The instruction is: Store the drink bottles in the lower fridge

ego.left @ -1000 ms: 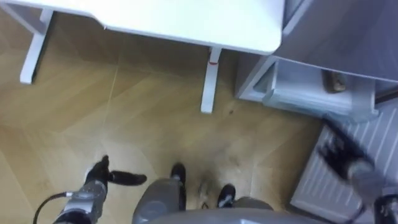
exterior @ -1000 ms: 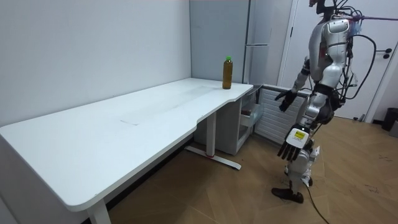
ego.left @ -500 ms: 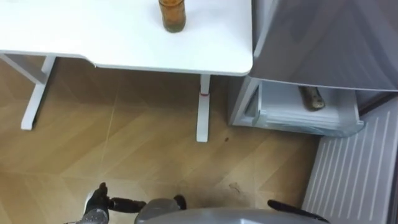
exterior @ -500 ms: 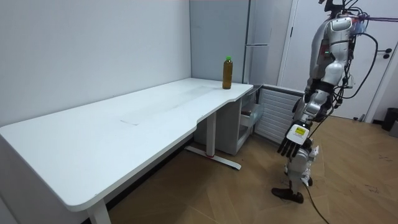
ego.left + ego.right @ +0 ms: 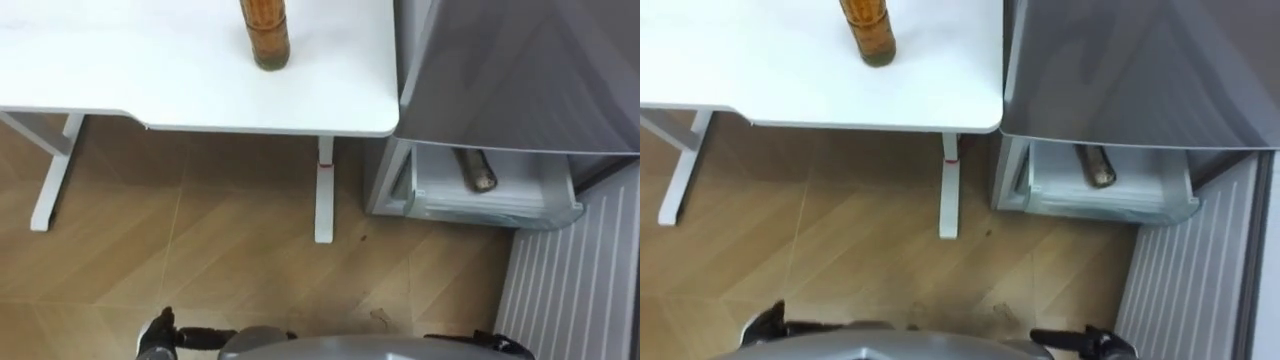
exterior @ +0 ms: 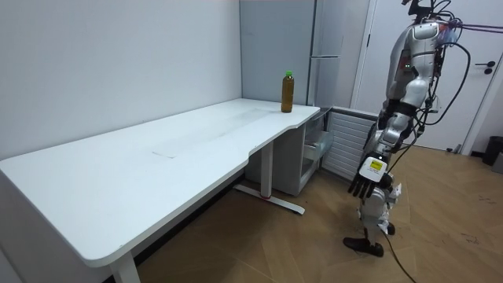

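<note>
An amber drink bottle [image 5: 265, 35] with a green cap [image 6: 288, 75] stands upright on the white table [image 5: 150, 80], near the end beside the grey fridge [image 5: 520, 80]. Below the fridge's grey front, the lower drawer [image 5: 490, 210] is pulled out. Another bottle [image 5: 476, 170] lies on its side inside it. I stand on the wooden floor a step back from the table and fridge. My left hand [image 5: 158, 335] hangs low at my side with straight fingers and holds nothing. My right hand [image 5: 1080, 343] is also low, at the bottom edge, with its fingers stretched out and nothing in them.
A white ribbed panel [image 5: 580, 290] lies to the right of the drawer, close to my right side. The table's white legs [image 5: 322, 190] stand on the wooden floor [image 5: 200, 250] between me and the table. A doorway [image 6: 471, 94] is behind me.
My view has risen from the floor to the table top, bringing the standing bottle into sight. My right arm has dropped from reaching toward the fridge to my side.
</note>
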